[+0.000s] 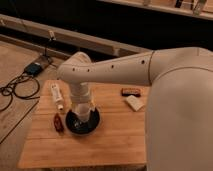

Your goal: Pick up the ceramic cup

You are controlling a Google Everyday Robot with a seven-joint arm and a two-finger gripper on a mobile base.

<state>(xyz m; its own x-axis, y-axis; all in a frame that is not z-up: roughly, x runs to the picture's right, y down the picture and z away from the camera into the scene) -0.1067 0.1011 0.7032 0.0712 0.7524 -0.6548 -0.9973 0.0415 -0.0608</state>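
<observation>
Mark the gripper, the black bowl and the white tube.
black bowl (96, 123): camera view, right side of its rim.
gripper (83, 114): camera view, arm's lower end, down over the black bowl.
white tube (57, 94): camera view, middle of its labelled body.

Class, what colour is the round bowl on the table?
The bowl is black, per the camera view; the gripper is over it.

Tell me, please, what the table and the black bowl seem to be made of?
The table looks like light wood with a matte finish, showing plank seams. The bowl is black and smooth, possibly glazed ceramic or plastic; unclear. The gripper is over the bowl.
</observation>
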